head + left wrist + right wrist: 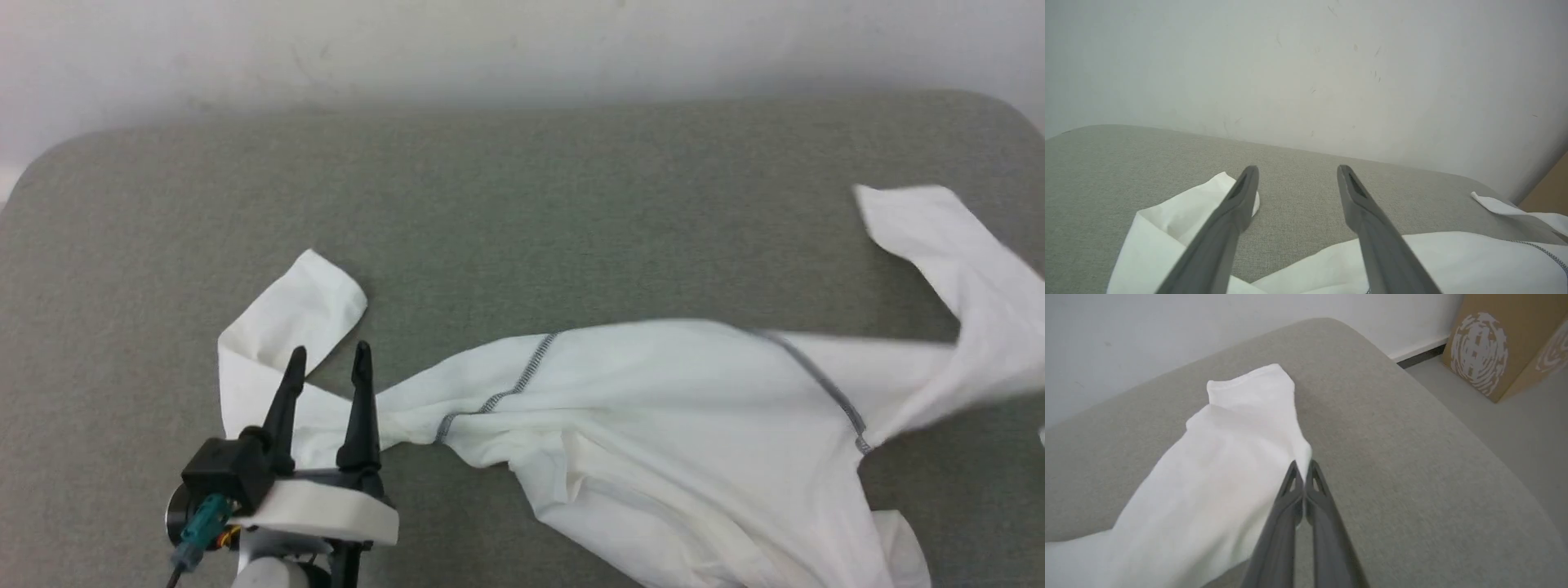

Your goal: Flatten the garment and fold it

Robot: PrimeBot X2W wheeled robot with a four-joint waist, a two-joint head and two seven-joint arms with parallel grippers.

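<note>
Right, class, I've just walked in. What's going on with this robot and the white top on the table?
A two-armed robot is working on a white long-sleeved garment that lies crumpled and twisted on a grey padded table. Its right gripper is shut on the edge of one sleeve. Its left gripper hangs open over the other sleeve, gripping nothing. The garment is not yet flat, and no fold has been made.

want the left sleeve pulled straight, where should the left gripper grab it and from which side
Probably the cuff of the garment: the sleeve doubles back there, flat with a free edge. Bring the left gripper from the near side, down over that edge.
</note>
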